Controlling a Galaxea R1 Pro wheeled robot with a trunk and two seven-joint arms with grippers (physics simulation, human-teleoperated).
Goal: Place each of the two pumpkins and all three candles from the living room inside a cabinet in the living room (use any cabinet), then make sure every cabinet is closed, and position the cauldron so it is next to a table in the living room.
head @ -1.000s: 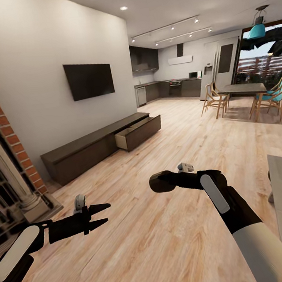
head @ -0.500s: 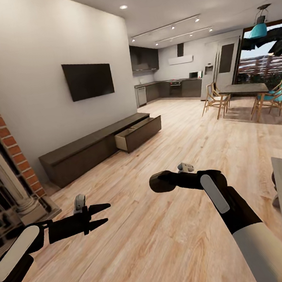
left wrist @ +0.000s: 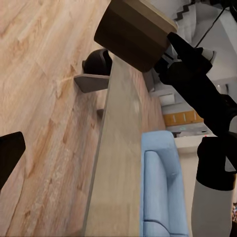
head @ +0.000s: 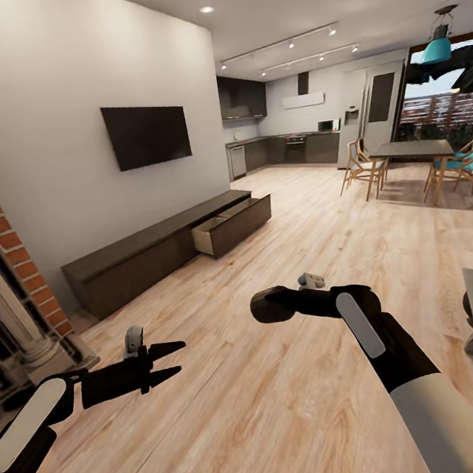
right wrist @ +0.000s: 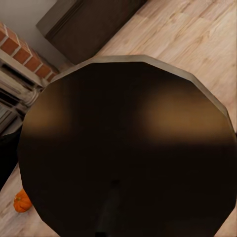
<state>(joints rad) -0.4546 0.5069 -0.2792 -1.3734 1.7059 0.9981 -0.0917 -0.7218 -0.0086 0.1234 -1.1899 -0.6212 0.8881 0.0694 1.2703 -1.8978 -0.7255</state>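
Candle (left wrist: 133, 32) sits clamped in my right gripper (head: 264, 307), its dark end face (right wrist: 126, 148) up against the right wrist camera. My left gripper (head: 171, 361) hovers over the wooden floor (head: 289, 409) with its jaws apart, holding nothing. Along the white wall I see the cabinet (head: 129, 269), one drawer (head: 231, 226) at its far end pulled out, the TV (head: 147, 134) mounted above it. From the right wrist camera I spot a pumpkin (right wrist: 21, 201) lying on the floor near the brick fireplace (right wrist: 19, 59).
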